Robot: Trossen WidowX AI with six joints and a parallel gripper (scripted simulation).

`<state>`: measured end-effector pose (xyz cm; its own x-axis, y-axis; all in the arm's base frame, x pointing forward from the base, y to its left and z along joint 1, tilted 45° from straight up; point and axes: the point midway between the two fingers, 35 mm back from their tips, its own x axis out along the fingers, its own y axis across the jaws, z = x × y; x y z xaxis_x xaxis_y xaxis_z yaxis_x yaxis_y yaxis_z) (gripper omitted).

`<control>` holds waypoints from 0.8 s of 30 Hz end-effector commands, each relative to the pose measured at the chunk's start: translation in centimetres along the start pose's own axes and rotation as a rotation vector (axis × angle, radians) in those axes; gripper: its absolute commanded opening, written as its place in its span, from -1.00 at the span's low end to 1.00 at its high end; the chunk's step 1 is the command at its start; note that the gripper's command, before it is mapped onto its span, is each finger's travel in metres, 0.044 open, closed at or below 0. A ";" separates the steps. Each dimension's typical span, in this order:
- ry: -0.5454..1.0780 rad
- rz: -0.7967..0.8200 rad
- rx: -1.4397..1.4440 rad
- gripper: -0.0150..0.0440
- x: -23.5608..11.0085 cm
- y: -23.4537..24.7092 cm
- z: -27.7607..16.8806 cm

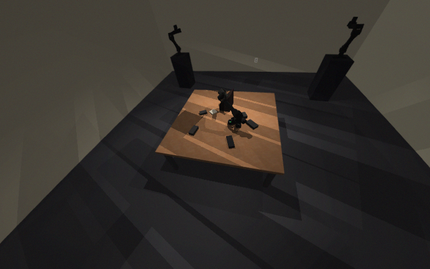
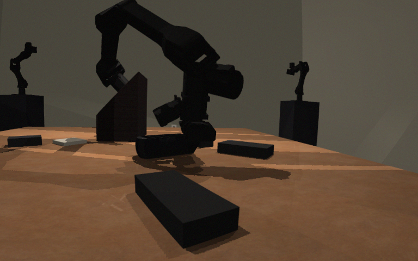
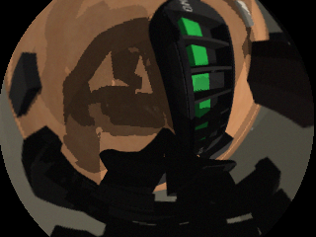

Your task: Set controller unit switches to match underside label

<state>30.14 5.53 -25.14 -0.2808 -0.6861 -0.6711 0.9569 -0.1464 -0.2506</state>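
Note:
The dark grey controller unit (image 2: 165,147) (image 3: 173,79) (image 1: 231,123) is held just above the wooden bench (image 2: 323,197) (image 1: 202,152) with its switch side up. In the wrist view a row of rocker switches (image 3: 199,69) runs along its top, and several show bright green faces. My gripper (image 3: 165,130) (image 2: 197,135) is closed on the end of the unit. It is low over the near end of the unit, at the right end in the exterior view. The fingertips are dark against the unit. The label is hidden.
Dark blocks lie around: one in front (image 2: 184,204) (image 1: 230,142), one to the right (image 2: 245,149) (image 1: 252,124), two to the left (image 2: 24,140) (image 1: 194,129). A white plate (image 2: 69,141) (image 1: 213,111) and a dark wedge (image 2: 123,110) stand behind. Two pedestals with arms stand off the bench.

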 end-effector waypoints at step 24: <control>-0.034 0.130 -0.141 -0.49 -6.8 4.1 0.1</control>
<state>35.52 9.19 -22.06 -0.1636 -0.7084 -0.6866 0.9677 0.0200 -0.2512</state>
